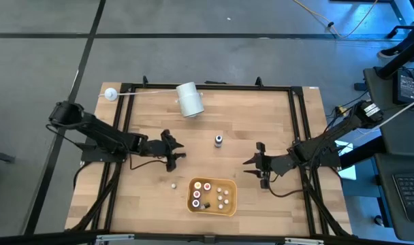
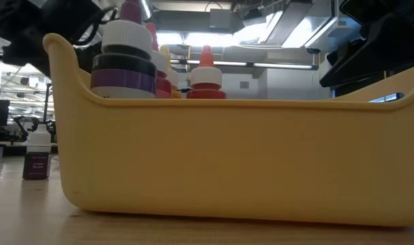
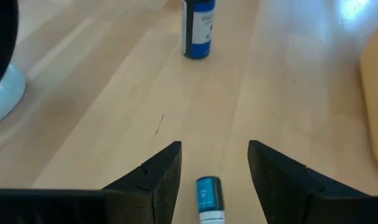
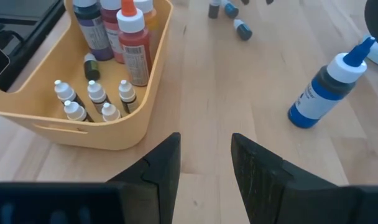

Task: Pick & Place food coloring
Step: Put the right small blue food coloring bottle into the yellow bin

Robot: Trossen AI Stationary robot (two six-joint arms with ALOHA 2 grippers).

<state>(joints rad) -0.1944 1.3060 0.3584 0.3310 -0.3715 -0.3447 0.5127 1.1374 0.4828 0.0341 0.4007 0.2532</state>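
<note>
A yellow tray near the table's near edge holds several food coloring bottles, large and tiny, standing upright. A blue-bodied bottle stands alone on the wood mid-table; it also shows in the right wrist view. My left gripper is open, left of that bottle. A tiny blue-labelled bottle lies on its side between its fingers, apart from both. My right gripper is open and empty, hovering right of the tray. Another tiny white-capped bottle stands left of the tray.
A big white roll lies near the far edge, next to a white ball on a thin rod. A few more tiny bottles lie on the wood near my left gripper. A black frame borders the table.
</note>
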